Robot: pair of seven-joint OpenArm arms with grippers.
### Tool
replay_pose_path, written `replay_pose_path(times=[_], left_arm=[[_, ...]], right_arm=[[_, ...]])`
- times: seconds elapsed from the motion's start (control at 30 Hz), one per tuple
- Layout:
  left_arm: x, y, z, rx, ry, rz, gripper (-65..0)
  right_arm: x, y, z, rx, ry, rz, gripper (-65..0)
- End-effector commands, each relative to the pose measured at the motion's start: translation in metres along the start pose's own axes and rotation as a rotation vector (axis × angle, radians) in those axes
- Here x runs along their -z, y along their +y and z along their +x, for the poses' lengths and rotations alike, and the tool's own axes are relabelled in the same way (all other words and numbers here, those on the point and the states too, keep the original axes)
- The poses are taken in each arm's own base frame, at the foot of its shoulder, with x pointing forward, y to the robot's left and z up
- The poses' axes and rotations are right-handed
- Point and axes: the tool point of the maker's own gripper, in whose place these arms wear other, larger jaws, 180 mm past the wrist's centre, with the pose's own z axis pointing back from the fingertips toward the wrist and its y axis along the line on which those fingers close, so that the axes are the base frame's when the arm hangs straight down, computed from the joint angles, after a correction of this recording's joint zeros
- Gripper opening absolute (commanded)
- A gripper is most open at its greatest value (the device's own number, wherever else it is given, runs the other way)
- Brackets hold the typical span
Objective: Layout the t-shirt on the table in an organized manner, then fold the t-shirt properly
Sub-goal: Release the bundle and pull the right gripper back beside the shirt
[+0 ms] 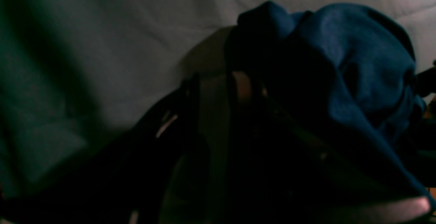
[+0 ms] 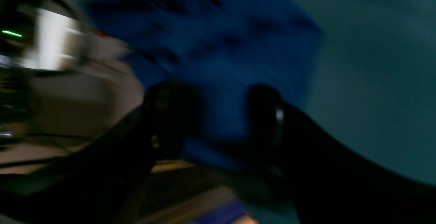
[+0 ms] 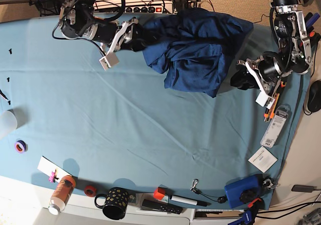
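Two tools flank the t-shirt, which lies bunched in a dark blue heap at the far edge of the surface, well away from the mug and bottle along the near edge. Right tool has its fingers spread wide, blue cloth showing between them, though blur hides any pinch. Left tool sits at the heap's other side; I cannot tell whether it grips.

Both arms are black, jointed links with silver-grey metal sections and thin black cables looped along them. The left gripper and right gripper are black, each beside a small white block.
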Motion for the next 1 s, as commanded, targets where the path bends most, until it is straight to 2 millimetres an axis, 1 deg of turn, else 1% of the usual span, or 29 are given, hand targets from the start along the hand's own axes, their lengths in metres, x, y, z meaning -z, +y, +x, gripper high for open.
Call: replay_pose_path(times=[0.0,0.03,0.1,0.2,0.37,0.47,0.57,0.67,0.8,0.9,0.97], left_arm=[[-0.005,0.000,0.013,0.020,-0.038,-0.004,-48.0],[-0.005,-0.001,0.011,0.019,-0.036,-0.004,-48.0],[-0.005,-0.001,0.010,0.017,-0.035,-0.005,-48.0],[-0.005,-0.001,0.011,0.017,-0.036,-0.005,-48.0],[-0.005,-0.003,0.012,0.011,-0.046,-0.016,-48.0],[-0.005,-0.003,0.013,0.010,-0.048,-0.018,-48.0],[-0.005,-0.003,0.013,0.010,-0.048,-0.018,-48.0],[-0.005,-0.003,0.013,0.010,-0.049,-0.018,-48.0],[-0.005,-0.003,0.013,0.010,-0.049,-0.018,-48.0],[-0.005,-0.004,0.013,0.009,-0.051,-0.021,-48.0],[-0.005,-0.004,0.014,0.009,-0.052,-0.021,-48.0]], right_arm=[[-0.002,-0.001,0.016,-0.023,-0.061,-0.019,-33.3],[-0.002,-0.008,0.017,-0.024,-0.067,-0.058,-33.3],[-0.002,-0.015,0.022,-0.031,-0.086,-0.095,-33.3],[-0.002,-0.015,0.029,-0.042,-0.103,-0.097,-33.3],[-0.002,-0.017,0.050,-0.073,-0.146,-0.098,-33.3],[-0.003,-0.017,0.056,-0.082,-0.157,-0.099,-33.3],[0.000,-0.021,0.053,-0.060,-0.148,-0.095,-33.3],[0.008,-0.026,0.041,-0.008,-0.128,-0.076,-33.3],[0.021,-0.028,0.027,0.079,-0.118,0.000,-33.3],[0.024,-0.021,0.025,0.115,-0.118,0.064,-34.1],[0.023,-0.011,0.027,0.128,-0.126,0.120,-38.3]])
